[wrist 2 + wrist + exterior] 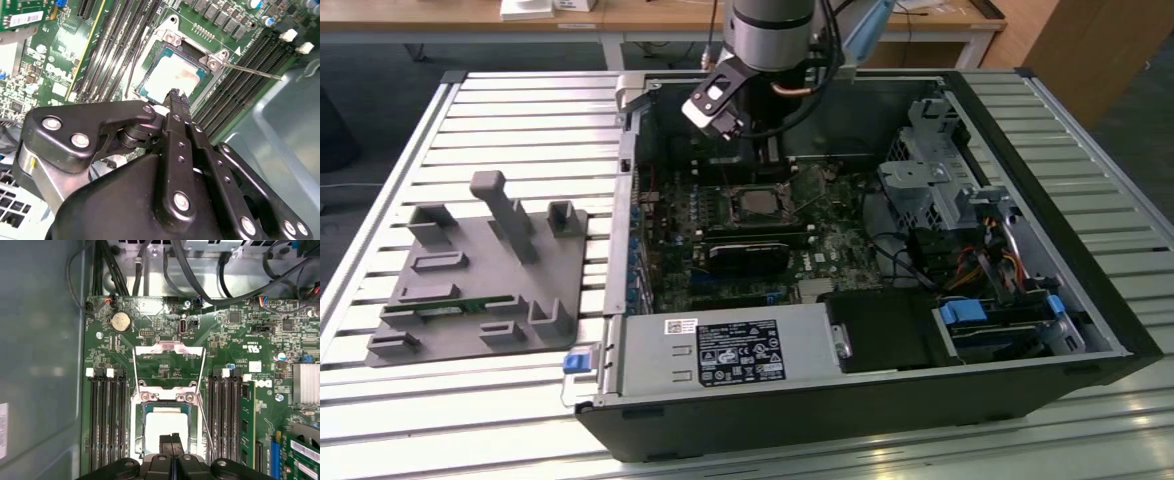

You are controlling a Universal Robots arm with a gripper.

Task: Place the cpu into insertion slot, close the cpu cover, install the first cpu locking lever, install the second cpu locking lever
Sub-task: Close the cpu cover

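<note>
The cpu [162, 427] lies flat in the insertion slot [136, 430], its pale metal face up, also seen in the second wrist view as cpu [170, 75]. The cpu cover [170, 346] is swung open, away from the slot, with green board showing through its window. My gripper [171, 440] is shut with nothing visible between the fingers; its tips [176, 96] hang at the near edge of the chip. A thin locking lever [250, 70] sticks out unlatched beside the slot. In the exterior view the gripper [769, 158] reaches down into the case above the slot [754, 205].
The open computer case [1067, 300] lies on a slatted table. Memory slots [102, 415] flank the socket on both sides. A drive cage [941, 180] and cables crowd the exterior view's right; a power supply [720, 352] sits at the front. A grey fixture [480, 270] stands outside the case.
</note>
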